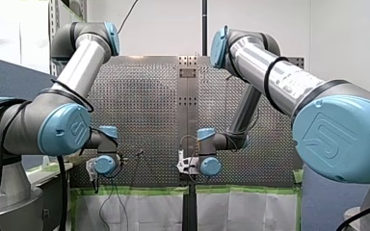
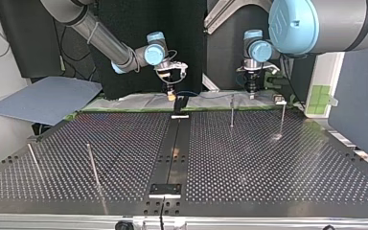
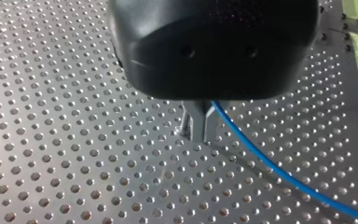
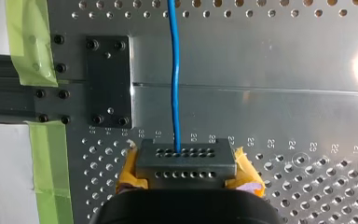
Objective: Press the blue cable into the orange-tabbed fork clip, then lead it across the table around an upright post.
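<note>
1. Your left tool (image 3: pixel 199 135) has its metal fingers closed on the blue cable (image 3: pixel 279 171), which trails away from them over the perforated bench (image 3: pixel 74 140).
2. Your right tool (image 4: pixel 185 163), with yellow pads, also grips the cable, which runs straight ahead of it across the bench's plain middle strip.
3. In the top view both tools hang at the bench's far edge, with a thin upright post (image 2: pixel 232 111) near the left one.

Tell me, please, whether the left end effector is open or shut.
The left end effector is shut on the blue cable: its metal fingers sit pressed together, with the cable emerging beside them.
</note>
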